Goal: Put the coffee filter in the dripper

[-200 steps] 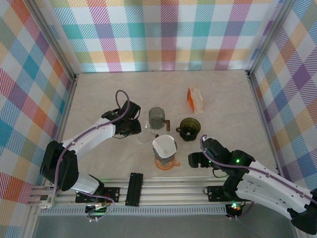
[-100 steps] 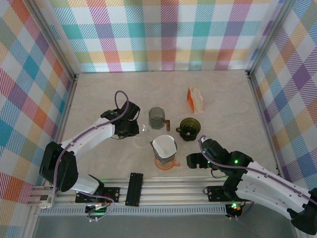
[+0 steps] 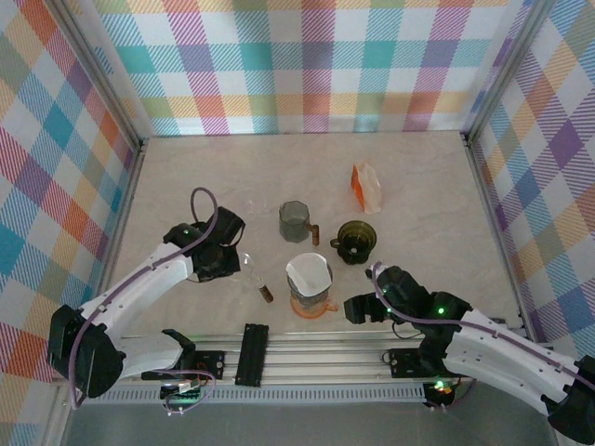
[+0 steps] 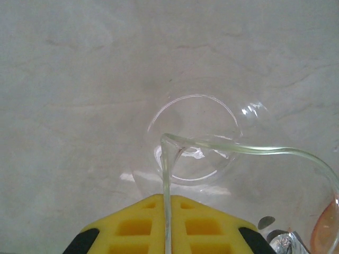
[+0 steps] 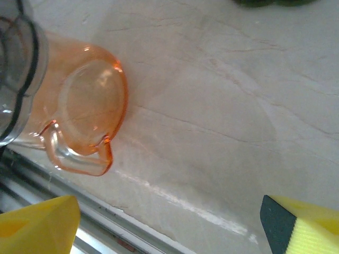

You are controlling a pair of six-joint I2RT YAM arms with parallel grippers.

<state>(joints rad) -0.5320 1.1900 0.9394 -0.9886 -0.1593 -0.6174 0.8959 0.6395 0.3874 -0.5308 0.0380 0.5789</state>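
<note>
Pinching entry, left side: the left gripper [image 3: 228, 265] has its jaws closed on the thin rim of a clear glass dripper [image 3: 253, 276]. In the left wrist view the rim [image 4: 238, 150] runs straight down into the yellow pads [image 4: 137, 227]. The table [image 3: 418, 167] shows through the bowl. This dripper lies tilted, brown end toward the near edge. I cannot tell whether it touches the table.

Coffee filter [image 3: 309, 271]: an open white cone at near centre, seated over the orange dripper [image 3: 311, 305], just right of the clear glass dripper. In the right wrist view a smoky grey scalloped wall [image 5: 16, 69] overlaps the orange dripper [image 5: 92, 106]. I cannot tell whether it is a separate holder between the filter and the orange piece.

Right gripper [image 3: 358, 307]: jaws spread wide with nothing between them [image 5: 169, 225]. It is near the orange dripper's right side and apart from it.

Other containers:
- Grey cup [image 3: 296, 221] with a brown handle stands upright, far of the filter, with only its own see-through wall showing inside.
- Green dripper [image 3: 356, 240] is to the right of the cup and too dark inside to read its contents.
- Orange-and-white packet [image 3: 366, 186] is farther back on the right, well apart from both grippers.
</note>
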